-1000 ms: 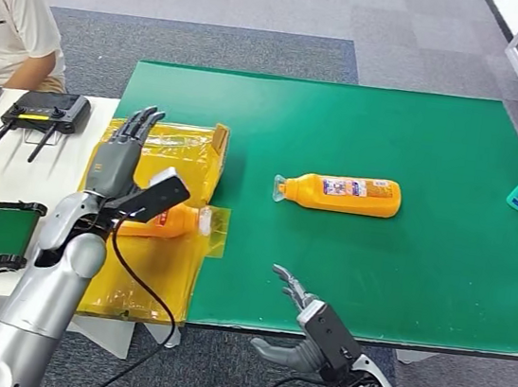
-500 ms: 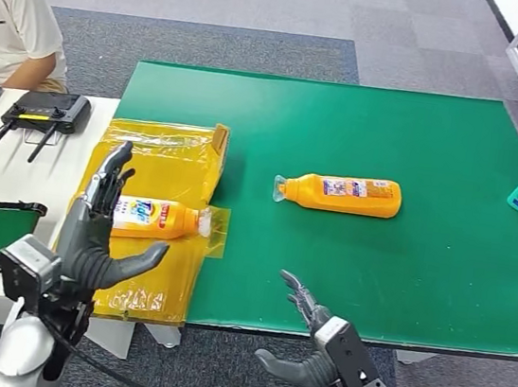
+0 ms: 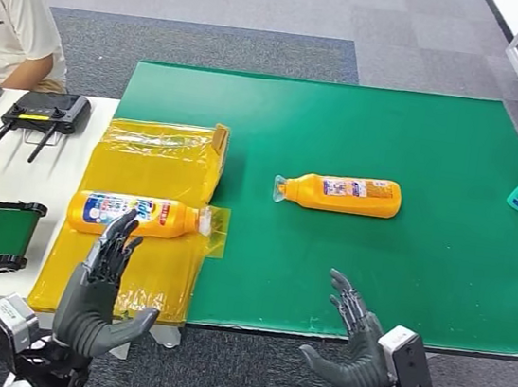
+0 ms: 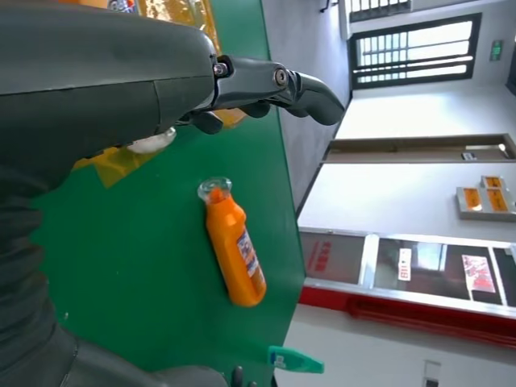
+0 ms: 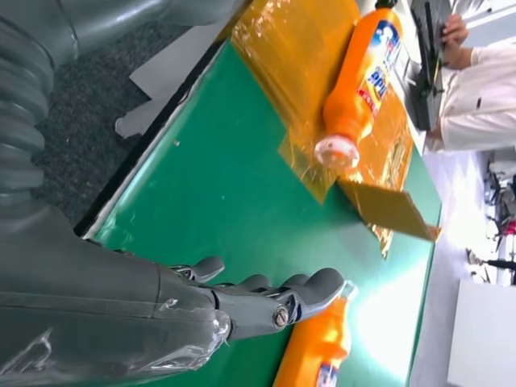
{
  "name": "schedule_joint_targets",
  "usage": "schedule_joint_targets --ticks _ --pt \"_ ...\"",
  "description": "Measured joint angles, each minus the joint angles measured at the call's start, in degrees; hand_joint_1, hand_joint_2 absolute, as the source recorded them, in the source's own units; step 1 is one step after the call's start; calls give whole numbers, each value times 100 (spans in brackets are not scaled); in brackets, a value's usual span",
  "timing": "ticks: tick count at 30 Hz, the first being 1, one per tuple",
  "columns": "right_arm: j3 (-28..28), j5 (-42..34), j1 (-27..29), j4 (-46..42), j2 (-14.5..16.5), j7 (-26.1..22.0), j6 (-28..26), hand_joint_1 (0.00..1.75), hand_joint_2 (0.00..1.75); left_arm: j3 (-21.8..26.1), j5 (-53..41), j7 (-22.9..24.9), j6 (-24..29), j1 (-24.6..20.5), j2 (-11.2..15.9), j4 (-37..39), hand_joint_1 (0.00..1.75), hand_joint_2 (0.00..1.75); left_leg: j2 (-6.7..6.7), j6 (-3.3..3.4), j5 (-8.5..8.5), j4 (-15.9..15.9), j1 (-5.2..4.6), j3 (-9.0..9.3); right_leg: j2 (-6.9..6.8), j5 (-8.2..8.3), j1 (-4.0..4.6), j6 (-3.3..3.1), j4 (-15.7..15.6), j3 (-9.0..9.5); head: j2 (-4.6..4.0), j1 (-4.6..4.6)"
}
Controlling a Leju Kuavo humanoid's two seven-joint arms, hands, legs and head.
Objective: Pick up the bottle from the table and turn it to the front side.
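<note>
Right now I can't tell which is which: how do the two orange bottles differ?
The left bottle lies on the yellow plastic sheet; the middle bottle lies on the bare green mat. Left one's cap points right, middle one's points left. Both are orange, lying down, untouched.

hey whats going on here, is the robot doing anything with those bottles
Not at this moment. Both the left hand and the right hand hover open near the table's front edge, holding nothing. One orange bottle lies on its side in the middle of the green mat. A second orange bottle lies on the yellow plastic sheet just ahead of the left hand. A person sits at the far left.
</note>
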Motion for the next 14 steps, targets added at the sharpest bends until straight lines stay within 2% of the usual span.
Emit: schedule_joint_targets --ticks 7,14 --pt "-401 487 169 -227 282 100 -65 0 175 0 173 -26 -28 362 -93 0 0 175 0 -1 -1 0 1 0 0 -4 2 -4 0 0 0 1" --pt "-676 611 256 -328 492 102 61 0 175 56 208 -36 -128 456 -238 0 0 175 0 0 -3 0 0 1 -1 -4 0 -3 0 3 0 1"
